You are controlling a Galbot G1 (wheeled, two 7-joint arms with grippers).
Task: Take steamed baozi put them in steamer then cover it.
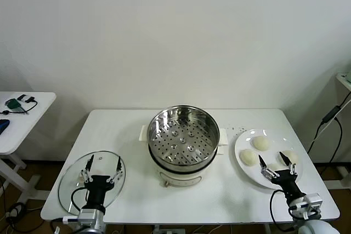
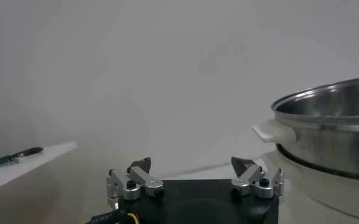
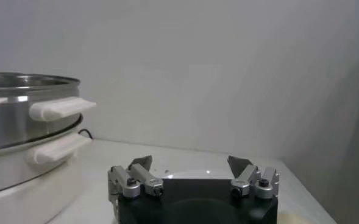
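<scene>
1. Right tool (image 1: 275, 162): fingers spread apart, nothing between them, hovering over the plate (image 1: 244, 169) on the steamer's right. Left tool (image 1: 102, 167): fingers likewise apart and empty, hovering over the glass lid (image 1: 70, 187) on the steamer's left.
2. Steamed baozi: one bun (image 1: 261, 143) sits on the plate's far part, a second (image 1: 248, 157) nearer the steamer, a third (image 1: 291, 157) close beside the right tool's outer finger; a fourth is partly hidden beneath the tool.
3. Steamer (image 1: 183, 137): mid-desk (image 1: 131, 130), uncovered, perforated tray bare. No bun loaded; judged to be at the very start.
4. Risk, grasp: the buns lie close together. A descent with fingers this wide could nudge a neighbour or push one off the plate rim toward the desk edge.
5. Risk, squeeze: soft dough; too firm a closure would likely dent or tear it.
6. Risk, transfer: the steamer wall stands high. A low carry could strike the rim or side handle (image 3: 61, 108) and drop the bun.
7. Risk, lid: smooth glass may slip if gripped off its knob.
</scene>
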